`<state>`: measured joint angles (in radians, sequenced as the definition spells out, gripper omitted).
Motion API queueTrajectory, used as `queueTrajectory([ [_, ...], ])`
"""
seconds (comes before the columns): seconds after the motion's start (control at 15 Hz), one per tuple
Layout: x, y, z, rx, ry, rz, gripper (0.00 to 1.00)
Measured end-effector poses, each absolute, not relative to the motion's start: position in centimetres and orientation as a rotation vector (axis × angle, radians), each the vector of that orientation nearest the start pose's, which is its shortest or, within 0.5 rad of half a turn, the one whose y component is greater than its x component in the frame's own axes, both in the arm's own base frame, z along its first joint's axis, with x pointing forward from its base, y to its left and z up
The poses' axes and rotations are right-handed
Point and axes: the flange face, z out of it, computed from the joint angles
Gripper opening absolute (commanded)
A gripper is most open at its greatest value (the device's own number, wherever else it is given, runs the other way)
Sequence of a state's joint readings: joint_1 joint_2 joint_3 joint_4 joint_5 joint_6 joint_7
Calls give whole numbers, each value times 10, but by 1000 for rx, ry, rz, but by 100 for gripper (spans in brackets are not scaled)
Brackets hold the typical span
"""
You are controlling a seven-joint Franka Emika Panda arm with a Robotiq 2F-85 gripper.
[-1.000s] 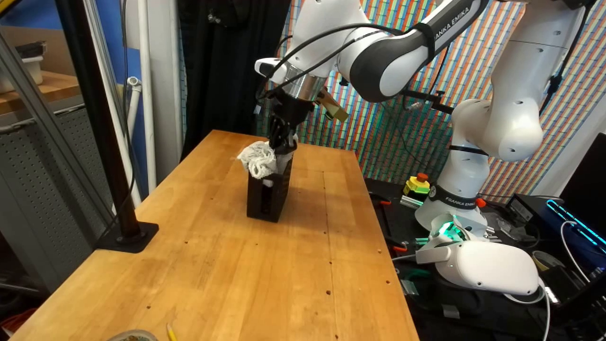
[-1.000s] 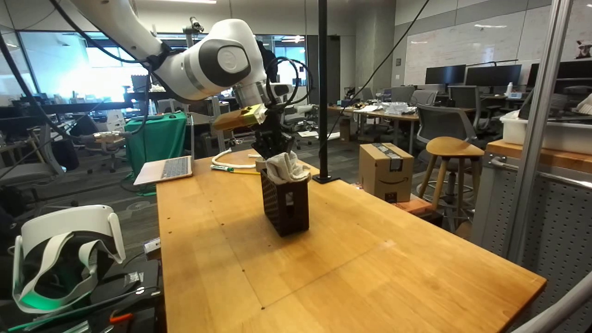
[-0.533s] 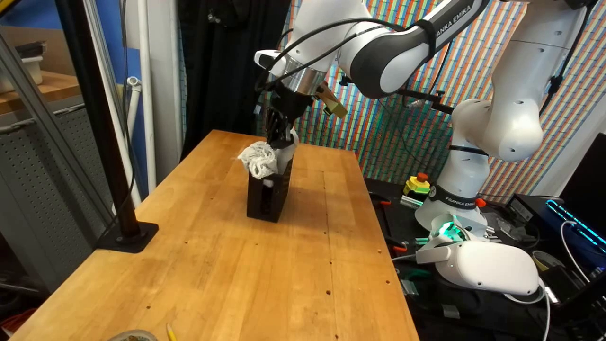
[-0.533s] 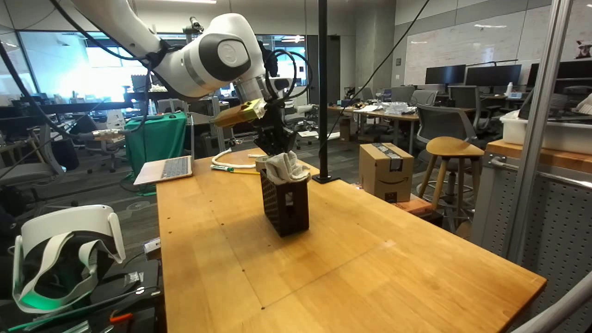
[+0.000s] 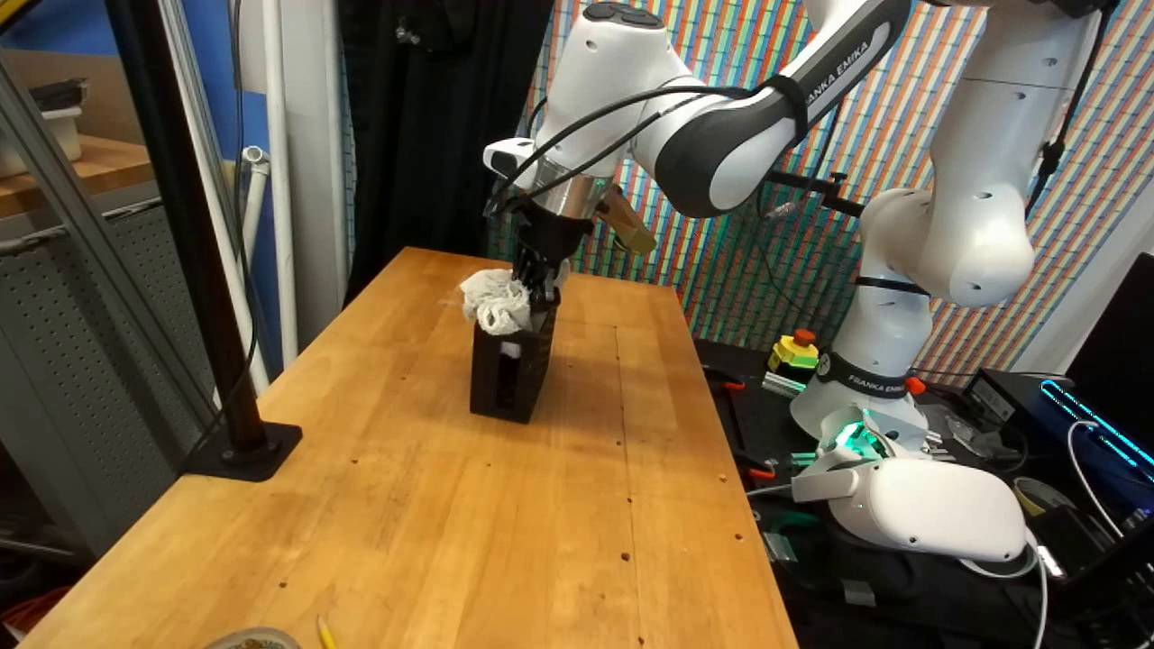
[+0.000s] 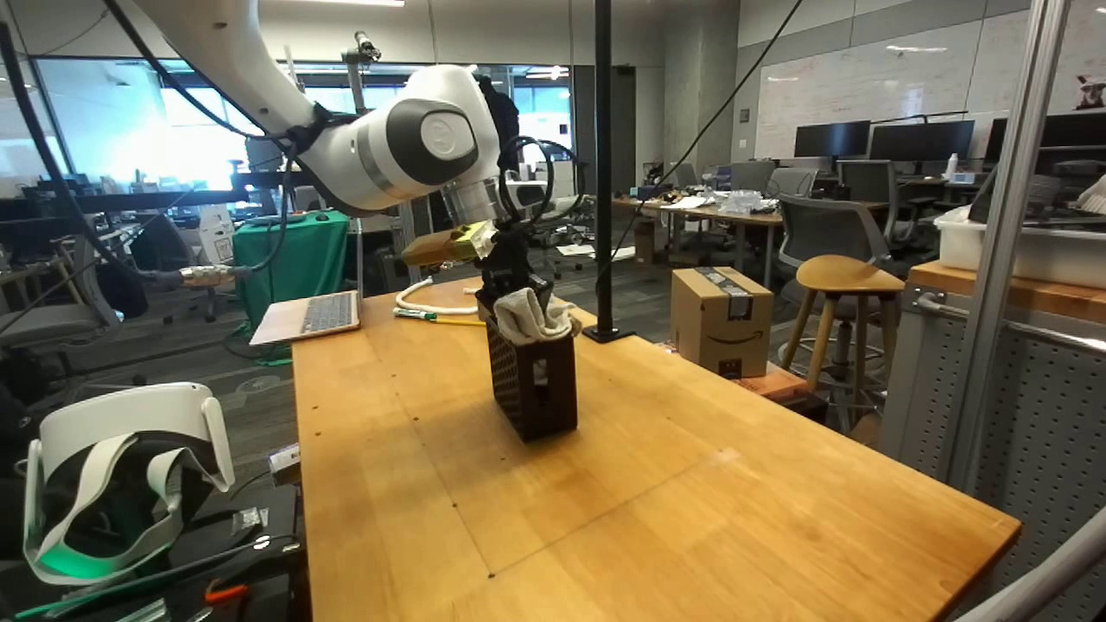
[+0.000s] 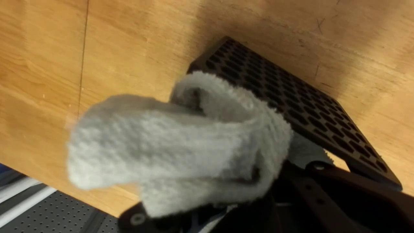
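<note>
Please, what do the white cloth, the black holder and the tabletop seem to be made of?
White cloth: likely terry fabric, cotton or synthetic, soft and matte; its surface looks fuzzy.
Black holder: probably rigid plastic, possibly painted metal; dull finish, straight edges, lattice side.
Tabletop: wood, apparently varnished; grain lines and a soft sheen show.

Cloth [image 6: 529, 318] partly in holder [image 6: 560, 389], holder on table [image 6: 622, 510]

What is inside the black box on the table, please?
A white cloth bulges from the black box; something pale shows through its slot. The cloth, fingers and box itself hide the rest.
</note>
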<state>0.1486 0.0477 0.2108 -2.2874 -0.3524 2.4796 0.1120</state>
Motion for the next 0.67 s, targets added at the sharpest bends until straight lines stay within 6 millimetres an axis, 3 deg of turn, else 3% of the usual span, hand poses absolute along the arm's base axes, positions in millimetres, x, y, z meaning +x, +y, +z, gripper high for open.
queueTrajectory([
  [0.67,511,185,320,-3211,-745,-198,5],
])
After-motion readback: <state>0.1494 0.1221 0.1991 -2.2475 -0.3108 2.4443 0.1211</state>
